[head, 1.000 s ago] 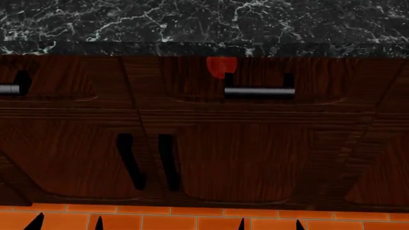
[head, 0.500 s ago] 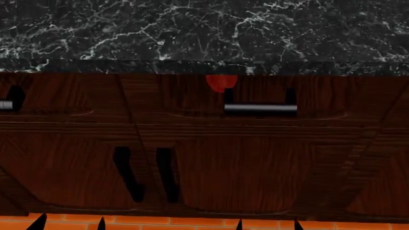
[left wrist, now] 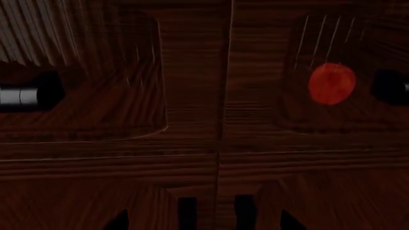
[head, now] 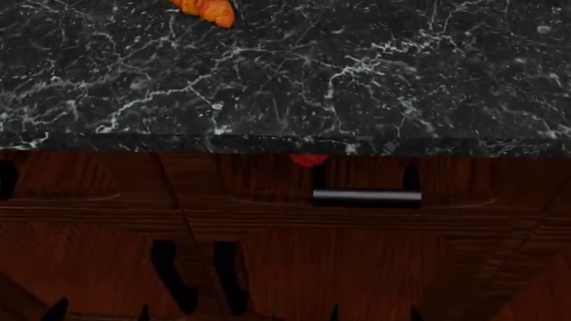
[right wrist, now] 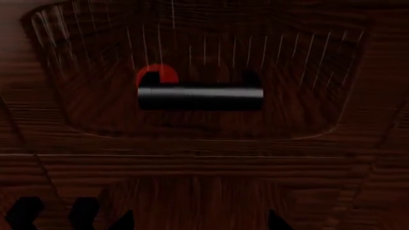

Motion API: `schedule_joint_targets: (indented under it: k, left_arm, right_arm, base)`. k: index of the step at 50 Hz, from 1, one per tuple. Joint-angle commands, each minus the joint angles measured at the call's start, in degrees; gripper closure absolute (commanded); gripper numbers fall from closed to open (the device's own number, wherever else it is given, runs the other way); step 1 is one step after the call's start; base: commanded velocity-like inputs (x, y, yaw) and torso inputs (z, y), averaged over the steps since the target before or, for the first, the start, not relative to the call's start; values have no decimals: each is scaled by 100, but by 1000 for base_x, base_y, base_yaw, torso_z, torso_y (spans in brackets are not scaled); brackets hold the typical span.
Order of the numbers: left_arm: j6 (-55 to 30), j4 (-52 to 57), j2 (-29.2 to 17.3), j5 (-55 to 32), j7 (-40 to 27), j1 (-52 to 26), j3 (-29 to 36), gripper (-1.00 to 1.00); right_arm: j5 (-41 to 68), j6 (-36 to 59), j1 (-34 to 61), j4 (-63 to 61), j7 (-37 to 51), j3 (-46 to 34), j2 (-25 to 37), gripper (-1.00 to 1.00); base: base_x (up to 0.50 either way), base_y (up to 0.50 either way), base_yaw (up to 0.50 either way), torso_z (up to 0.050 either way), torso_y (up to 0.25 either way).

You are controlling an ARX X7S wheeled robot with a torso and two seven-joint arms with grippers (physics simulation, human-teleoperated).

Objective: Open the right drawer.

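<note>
Head view: the right drawer sits closed directly under the marble countertop, its grey bar handle horizontal on 2 black posts, its red spot half hidden by the counter edge. Only dark fingertip points show at the lower edge, so whether either pair of jaws stands apart or together cannot be told. A croissant-like item lies far back on the counter. 2 vertical cabinet handles hang below.

Left wrist view: this camera faces the seam between 2 drawer fronts; the red spot marks the right drawer, and the left drawer's handle shows opposite. Risk: this arm lies nearer the wrong, unmarked drawer.

Right wrist view: alone shows the bar handle head-on and well apart. Risk: a misaligned approach would strike the panel or slip off the bar.
</note>
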Motion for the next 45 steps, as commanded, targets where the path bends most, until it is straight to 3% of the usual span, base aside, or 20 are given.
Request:
schedule_joint_targets:
  k: [1,20,32,45]
  left_arm:
    - [19,5,-22,-62,-18,-2,24,-100]
    - [12,6,-66,-110,-94,-13,50,-100]
    - [9,-27,-76,-67,-201,-30,69,-100]
    - [1,-57,-95,-56,-223,-55,144,-100]
  right_arm:
    - [55,-25,18,61,-16,-48,25,-100]
    - [-144,290,13,-224,237,-154,104,-100]
    - [-1838,1505,225,-658,1067,-642,400,-100]
    - [-3517,2475,482,-808,1270,-1387,673,-100]
  base:
    - [199,0,0,0,0]
    - [105,0,0,0,0]
    - [0,0,0,0,0]
    - [0,0,0,0,0]
